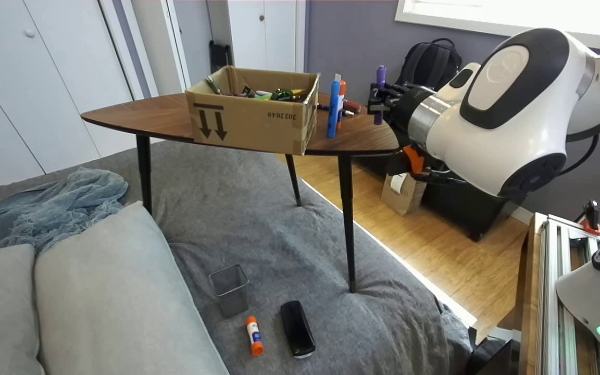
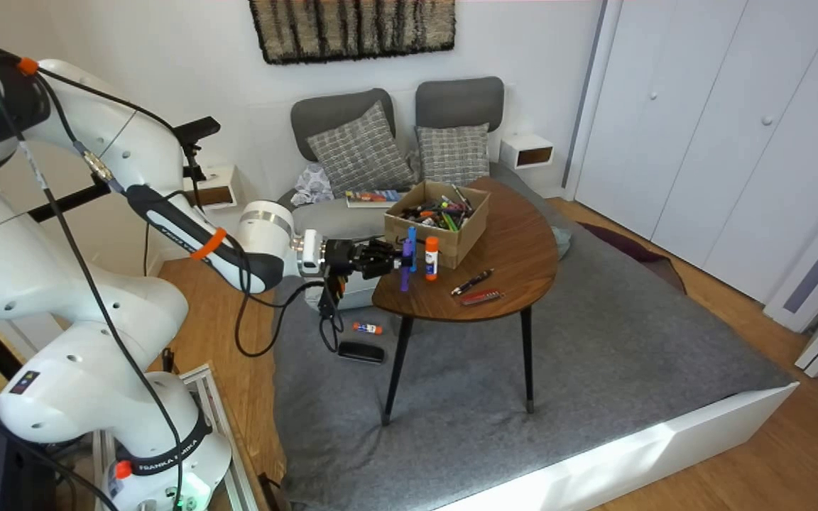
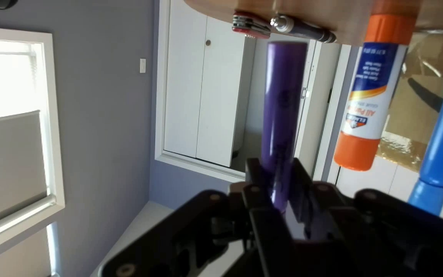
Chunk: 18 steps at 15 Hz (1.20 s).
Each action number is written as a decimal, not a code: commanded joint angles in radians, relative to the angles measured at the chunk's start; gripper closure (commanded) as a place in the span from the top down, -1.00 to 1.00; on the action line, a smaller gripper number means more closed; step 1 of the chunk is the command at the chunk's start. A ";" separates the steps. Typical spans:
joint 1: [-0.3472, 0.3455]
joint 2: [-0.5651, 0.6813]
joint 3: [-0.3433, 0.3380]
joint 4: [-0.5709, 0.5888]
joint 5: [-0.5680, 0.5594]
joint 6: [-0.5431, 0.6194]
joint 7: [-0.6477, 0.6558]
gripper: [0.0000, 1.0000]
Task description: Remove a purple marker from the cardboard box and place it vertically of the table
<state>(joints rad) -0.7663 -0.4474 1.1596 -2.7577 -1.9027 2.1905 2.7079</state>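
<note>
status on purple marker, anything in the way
Gripper shut on purple marker. Held upright, not yet standing on table. Glue stick and blue cylinder nearby, possible obstacles.

in an exterior view: kinda low, across surface | in an exterior view: high, down past arm | wrist: crazy close, upside-down | exteriors share surface
</note>
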 commanded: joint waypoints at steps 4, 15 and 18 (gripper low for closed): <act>-0.052 0.070 0.052 0.000 0.018 -0.077 0.048 -0.90; 0.031 0.247 0.003 0.005 -0.014 -0.312 0.059 -0.90; 0.096 0.311 -0.057 0.008 -0.025 -0.370 0.055 -0.90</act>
<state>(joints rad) -0.6527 -0.1782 1.0849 -2.7499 -1.9047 1.8620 2.7112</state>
